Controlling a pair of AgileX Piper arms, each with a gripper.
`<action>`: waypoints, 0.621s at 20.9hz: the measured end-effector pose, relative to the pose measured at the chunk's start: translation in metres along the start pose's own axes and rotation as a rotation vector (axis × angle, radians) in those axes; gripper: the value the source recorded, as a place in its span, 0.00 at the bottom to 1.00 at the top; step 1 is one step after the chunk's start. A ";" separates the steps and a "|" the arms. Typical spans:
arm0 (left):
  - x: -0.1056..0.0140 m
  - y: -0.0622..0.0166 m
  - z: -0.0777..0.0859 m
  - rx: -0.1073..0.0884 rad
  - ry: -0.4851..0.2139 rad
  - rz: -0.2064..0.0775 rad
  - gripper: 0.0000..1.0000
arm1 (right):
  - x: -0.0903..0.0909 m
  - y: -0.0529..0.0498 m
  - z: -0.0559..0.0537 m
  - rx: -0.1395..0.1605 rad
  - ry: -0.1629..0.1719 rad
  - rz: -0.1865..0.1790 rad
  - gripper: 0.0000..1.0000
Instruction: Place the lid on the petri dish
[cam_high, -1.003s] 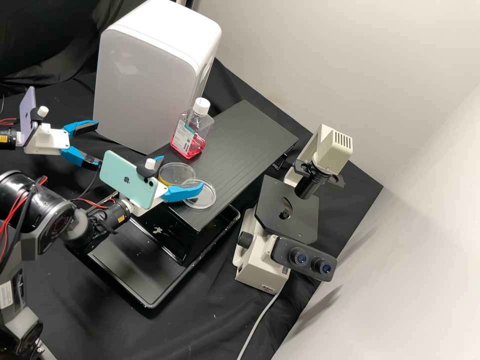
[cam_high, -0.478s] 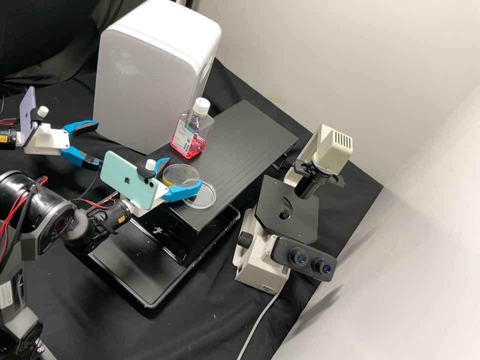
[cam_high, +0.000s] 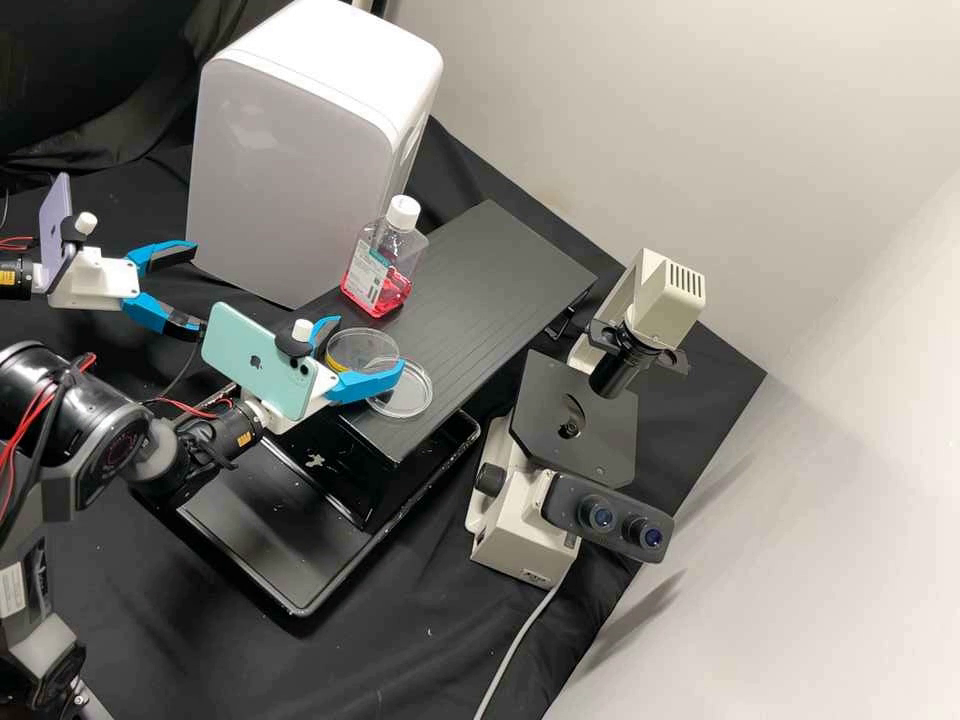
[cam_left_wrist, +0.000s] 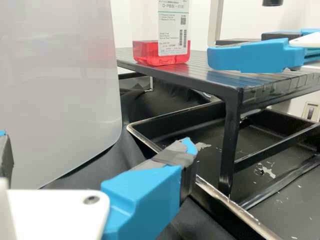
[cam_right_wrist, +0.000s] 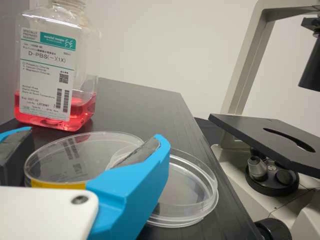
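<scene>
A clear round lid (cam_high: 358, 343) with a yellow strip on its rim sits between the fingers of my right gripper (cam_high: 362, 350), which is shut on it just above the black slatted platform (cam_high: 490, 280). In the right wrist view the lid (cam_right_wrist: 75, 156) overlaps the near rim of the clear petri dish (cam_right_wrist: 187, 187), with my right gripper (cam_right_wrist: 90, 140) around it. The dish (cam_high: 408, 392) lies at the platform's front edge. My left gripper (cam_high: 165, 285) hangs open beside the white box, off the platform, holding nothing. In the left wrist view it (cam_left_wrist: 95, 145) faces the platform's leg.
A bottle of red liquid (cam_high: 382, 262) stands on the platform behind the dishes. A tall white box (cam_high: 300, 140) is at the back left, a microscope (cam_high: 590, 430) at the right. A black tray (cam_high: 270, 540) lies under the platform.
My right gripper has barely shifted the lid, which still overlaps the dish's rim. The left arm has kept still.
</scene>
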 end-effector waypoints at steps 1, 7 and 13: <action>0.000 0.0000 0.000 0.000 0.000 0.000 1.00 | -0.001 0.001 0.000 -0.004 0.004 0.001 0.00; 0.000 -0.0027 0.000 0.000 0.001 -0.009 1.00 | -0.009 0.013 0.009 0.058 0.005 0.013 0.00; 0.001 -0.0032 0.000 0.000 0.000 -0.011 1.00 | -0.009 0.018 0.014 0.103 -0.007 0.034 0.00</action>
